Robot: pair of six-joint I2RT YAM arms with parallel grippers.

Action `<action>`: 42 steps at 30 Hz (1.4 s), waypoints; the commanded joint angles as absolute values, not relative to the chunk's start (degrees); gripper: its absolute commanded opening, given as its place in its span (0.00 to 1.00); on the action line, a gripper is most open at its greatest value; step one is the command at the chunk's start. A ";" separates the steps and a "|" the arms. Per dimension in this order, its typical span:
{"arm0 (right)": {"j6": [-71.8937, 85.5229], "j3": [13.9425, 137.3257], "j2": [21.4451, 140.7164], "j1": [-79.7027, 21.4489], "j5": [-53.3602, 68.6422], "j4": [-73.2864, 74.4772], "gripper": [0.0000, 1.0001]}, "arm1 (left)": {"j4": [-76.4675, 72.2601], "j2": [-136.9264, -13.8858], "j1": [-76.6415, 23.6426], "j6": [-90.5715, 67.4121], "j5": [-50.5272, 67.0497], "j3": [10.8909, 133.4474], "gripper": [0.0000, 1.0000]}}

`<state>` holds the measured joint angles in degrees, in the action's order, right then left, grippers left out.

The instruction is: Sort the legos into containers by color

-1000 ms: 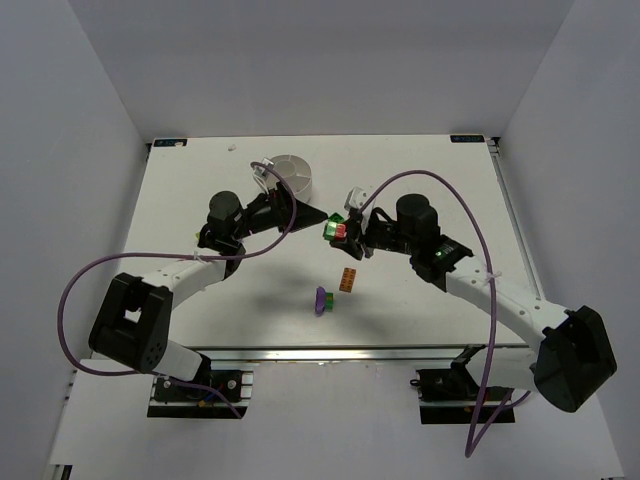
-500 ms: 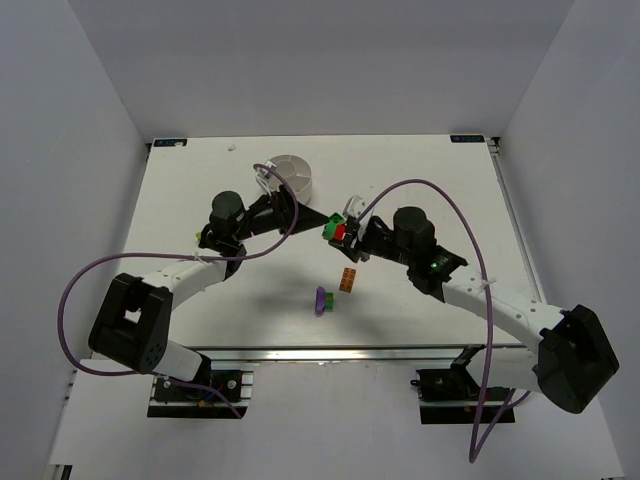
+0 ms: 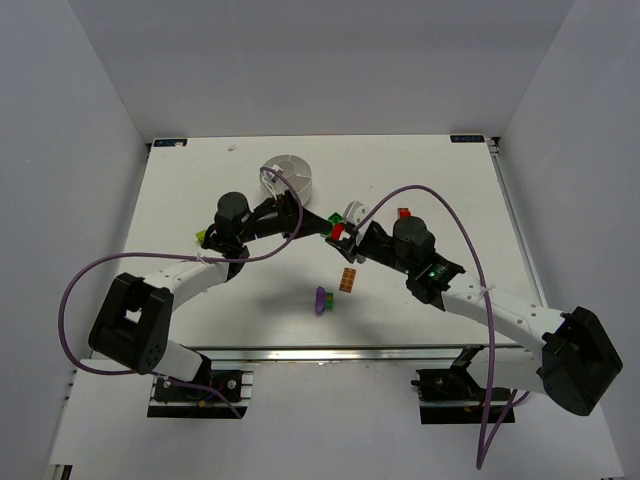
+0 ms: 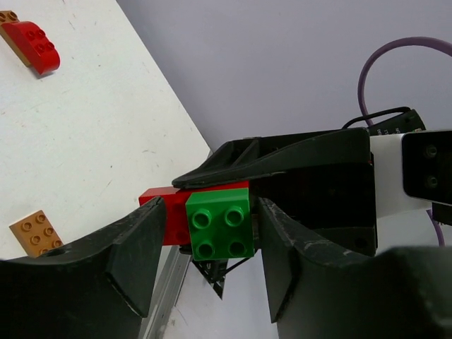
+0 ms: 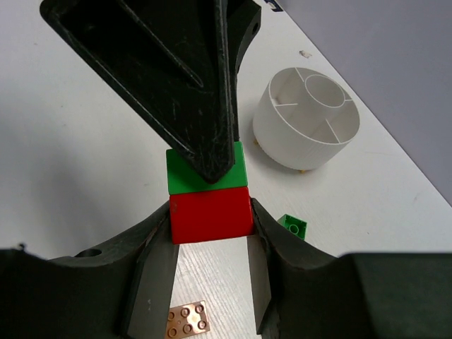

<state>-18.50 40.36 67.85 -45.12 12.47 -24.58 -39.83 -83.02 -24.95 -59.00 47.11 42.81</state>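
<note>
A red lego (image 5: 210, 213) with a green lego (image 5: 185, 176) stuck to it hangs above the table. My right gripper (image 5: 210, 220) is shut on the red one. My left gripper (image 4: 208, 233) faces it with its jaws open on either side of the green lego (image 4: 220, 224); a slim gap shows on each side. In the top view the two grippers meet at the stack (image 3: 337, 231), right of the round white dish (image 3: 290, 186). Its containers look empty from the right wrist view.
Loose legos lie on the table: an orange one (image 3: 348, 279), a purple one (image 3: 321, 300), a small green one (image 3: 333, 215), a red one (image 3: 404, 212) and a lime one (image 3: 200, 237). Purple cables loop over both arms.
The right arm turned the red and green stack a little, roughly in place. The left jaws narrowed around the green lego.
</note>
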 commanded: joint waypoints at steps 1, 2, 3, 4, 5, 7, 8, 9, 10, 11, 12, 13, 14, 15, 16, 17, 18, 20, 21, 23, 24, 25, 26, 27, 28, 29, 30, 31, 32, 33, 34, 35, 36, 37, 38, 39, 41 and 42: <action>-19.07 39.82 67.24 -45.53 9.85 -29.88 0.00 | -39.64 -81.91 -25.49 -57.92 47.81 44.56 0.63; -19.16 39.55 67.32 -45.61 9.93 -30.06 0.00 | -39.64 -81.91 -25.58 -58.01 47.90 44.56 0.62; -19.33 39.46 67.50 -45.62 9.93 -30.32 0.00 | -39.64 -81.91 -25.75 -57.92 47.99 44.65 0.60; -19.34 39.38 67.59 -45.62 9.67 -30.50 0.00 | -39.64 -82.00 -25.75 -57.92 48.16 44.74 0.57; -19.51 39.29 67.59 -45.70 9.49 -30.67 0.00 | -39.64 -82.00 -25.84 -57.92 48.25 44.74 0.54; -19.95 39.03 67.76 -45.79 8.35 -31.20 0.00 | -39.73 -82.09 -25.84 -57.92 48.51 44.82 0.46; -20.04 38.94 67.68 -45.79 7.91 -31.38 0.00 | -39.73 -82.09 -25.84 -58.01 48.60 44.91 0.43; -20.21 38.76 67.68 -45.79 7.91 -31.64 0.00 | -39.81 -82.09 -25.84 -58.01 48.69 44.83 0.41; -20.30 38.67 67.76 -45.70 7.82 -31.81 0.00 | -39.99 -82.09 -25.84 -58.09 48.69 44.91 0.39; -20.39 38.67 67.68 -45.79 7.82 -31.82 0.00 | -40.08 -82.09 -25.93 -58.10 48.95 44.91 0.35; -20.39 38.58 67.76 -45.79 7.91 -31.90 0.00 | -40.17 -82.09 -25.93 -58.18 48.96 45.00 0.33; -20.39 38.58 67.85 -45.79 7.82 -31.90 0.00 | -40.25 -82.18 -25.93 -58.18 49.04 45.00 0.30; -20.48 38.67 67.94 -45.79 7.82 -31.82 0.00 | -40.25 -82.18 -25.93 -58.18 49.13 45.00 0.24; -20.57 38.58 68.03 -45.70 7.82 -31.82 0.00 | -40.34 -82.18 -25.93 -58.18 49.22 45.09 0.21; -20.65 38.58 68.03 -45.79 7.82 -31.82 0.00 | -40.34 -82.26 -25.93 -58.18 49.31 45.09 0.18; -20.65 38.58 68.03 -45.79 7.91 -31.82 0.00 | -40.34 -82.27 -25.93 -58.18 49.39 45.17 0.16; -20.83 38.67 68.11 -45.79 8.17 -31.64 0.02 | -40.34 -82.35 -25.93 -58.10 49.48 45.18 0.12; -20.92 38.85 68.29 -45.79 8.61 -30.94 0.10 | -40.08 -82.44 -25.84 -57.83 49.57 45.35 0.08; -21.00 39.02 68.38 -45.79 9.14 -30.42 0.23 | -39.99 -82.53 -25.93 -57.48 49.57 45.44 0.06; -21.09 39.90 68.73 -45.79 9.49 -29.36 0.33 | -39.47 -82.44 -25.84 -57.22 49.57 45.53 0.05; -21.18 39.99 68.82 -45.79 9.67 -29.01 0.38 | -39.29 -82.27 -25.84 -56.78 49.57 45.61 0.03; -21.27 40.25 68.91 -45.70 9.84 -28.92 0.40 | -38.77 -82.27 -25.84 -56.60 49.57 45.70 0.03; -21.44 40.34 68.91 -45.70 9.93 -28.57 0.44 | -38.59 -82.27 -25.84 -56.34 49.48 45.79 0.03; -21.53 40.43 68.99 -45.70 10.11 -28.22 0.49 | -38.24 -82.18 -25.84 -55.99 49.57 45.79 0.02; -21.71 40.60 68.91 -45.70 10.19 -28.13 0.53 | -37.97 -82.09 -25.93 -55.81 49.40 45.88 0.02; -21.97 40.69 68.82 -45.62 10.20 -27.86 0.67 | -37.62 -82.00 -25.84 -55.55 49.31 45.97 0.02; -22.23 40.78 68.82 -45.70 10.28 -27.43 0.89 | -37.27 -82.00 -25.84 -54.94 49.22 46.14 0.02; -22.50 40.96 68.82 -45.70 10.28 -27.16 0.89 | -36.48 -82.00 -25.84 -54.58 49.22 46.32 0.01; -22.50 41.04 68.73 -45.62 10.11 -27.07 0.89 | -36.04 -82.09 -25.84 -53.97 49.13 46.41 0.01; -22.50 41.04 68.64 -45.44 10.19 -26.90 0.89 | -35.60 -82.00 -25.84 -53.79 49.13 46.49 0.01; -22.67 41.04 68.64 -45.44 10.20 -26.81 0.89 | -35.51 -82.00 -25.84 -53.70 49.04 46.49 0.01; -22.94 40.87 68.47 -45.35 10.37 -26.72 0.90 | -35.42 -81.91 -25.84 -53.61 49.04 46.49 0.01; -23.29 40.87 68.29 -45.26 10.55 -26.72 0.89 | -35.16 -81.91 -25.84 -53.44 48.96 46.49 0.01; -23.55 40.78 68.29 -45.18 10.89 -26.37 0.90 | -34.98 -81.91 -25.84 -53.18 48.96 46.67 0.00; -23.90 40.78 67.94 -45.09 11.07 -26.02 0.89 | -34.72 -81.83 -25.84 -53.00 48.87 46.76 0.00; -25.04 40.78 67.77 -44.91 12.21 -25.49 0.89 | -34.19 -81.74 -25.84 -52.56 48.87 46.76 0.00; -26.19 40.78 67.06 -44.65 13.44 -24.26 0.89 | -34.01 -81.65 -25.84 -52.38 48.60 46.76 0.00; -27.06 40.69 66.80 -44.47 14.49 -23.91 0.89 | -33.93 -81.65 -25.84 -52.21 48.52 46.84 0.00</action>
<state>-24.29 38.68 68.64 -44.99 11.57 -24.45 -34.57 -83.05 -25.63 -53.91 48.27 44.75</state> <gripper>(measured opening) 0.895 0.461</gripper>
